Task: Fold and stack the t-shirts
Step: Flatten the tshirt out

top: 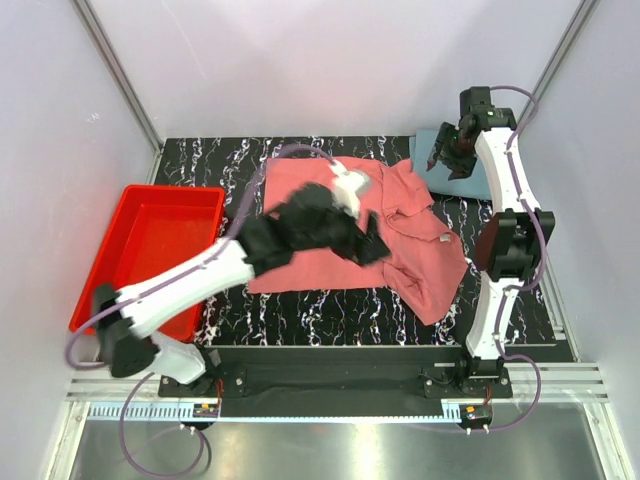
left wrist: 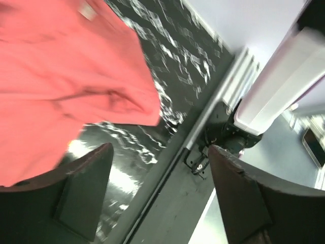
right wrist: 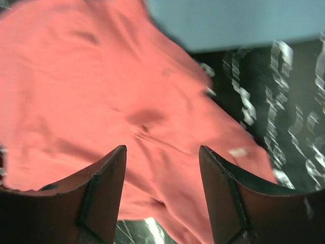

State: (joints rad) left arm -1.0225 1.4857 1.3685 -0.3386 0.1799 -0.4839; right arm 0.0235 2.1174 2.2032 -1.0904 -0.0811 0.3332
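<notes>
1. White-linked, black-jointed left arm [top: 190, 275]: stretched high from its near base, running diagonally forward and to the right, forearm extended.
2. Black two-finger left gripper [top: 372, 248]: tilted, jaws spread wide, dark fingers [left wrist: 84, 188] well apart.
3. White-linked, black-jointed right arm [top: 505, 190]: rising steeply from its base, elbow bent, reaching far forward.
4. Black two-finger right gripper [top: 440, 160]: pointing downward, jaws parted, dark fingers [right wrist: 104, 193] apart.
</notes>
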